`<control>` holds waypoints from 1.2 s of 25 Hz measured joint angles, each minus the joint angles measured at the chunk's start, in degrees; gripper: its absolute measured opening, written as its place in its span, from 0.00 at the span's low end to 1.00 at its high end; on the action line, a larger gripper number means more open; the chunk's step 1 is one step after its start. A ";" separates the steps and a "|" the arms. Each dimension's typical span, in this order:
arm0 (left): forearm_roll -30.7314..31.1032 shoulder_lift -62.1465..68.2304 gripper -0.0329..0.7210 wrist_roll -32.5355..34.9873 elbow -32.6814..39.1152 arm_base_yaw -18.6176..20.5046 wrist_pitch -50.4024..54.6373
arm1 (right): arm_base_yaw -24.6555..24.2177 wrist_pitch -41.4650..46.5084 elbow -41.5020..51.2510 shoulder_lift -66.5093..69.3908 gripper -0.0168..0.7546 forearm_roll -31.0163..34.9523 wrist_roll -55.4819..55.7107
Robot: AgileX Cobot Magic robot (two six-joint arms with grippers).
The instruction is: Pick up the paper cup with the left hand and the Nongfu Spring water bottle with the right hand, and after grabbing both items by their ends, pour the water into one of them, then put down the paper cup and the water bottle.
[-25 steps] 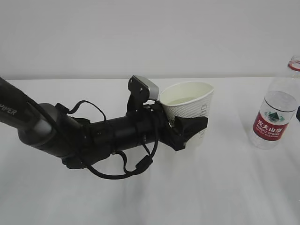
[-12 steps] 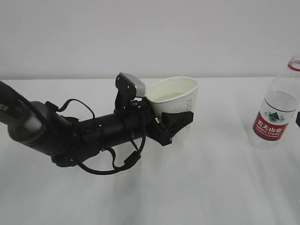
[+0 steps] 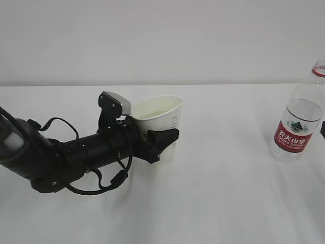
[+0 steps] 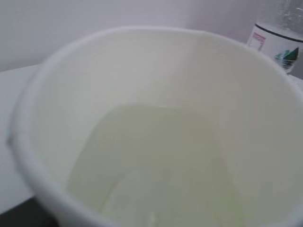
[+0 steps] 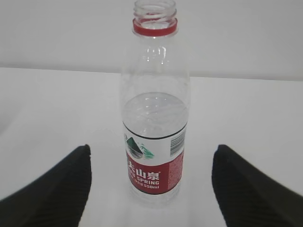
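Cup (image 3: 160, 119) (seemingly water-filled) gripped by left fingers (image 3: 163, 137) — bottle (image 3: 299, 119) apart.

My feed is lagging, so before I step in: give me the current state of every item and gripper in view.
paper cup: upright, held, contains water
Nongfu Spring water bottle: upright on the table, uncapped, partly full, not held
left gripper: shut on the paper cup
right gripper: open, jaws either side of the bottle, not touching

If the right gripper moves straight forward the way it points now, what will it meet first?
Most likely the Nongfu Spring water bottle. In the right wrist view it stands upright, uncapped, centred between the open jaws of the right gripper, with nothing in front of it. How far ahead it stands is hard to judge.
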 joint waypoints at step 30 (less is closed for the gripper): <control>-5.72 -0.19 0.70 2.86 3.56 17.46 -0.09 | 0.00 0.00 0.00 0.00 0.79 0.00 0.00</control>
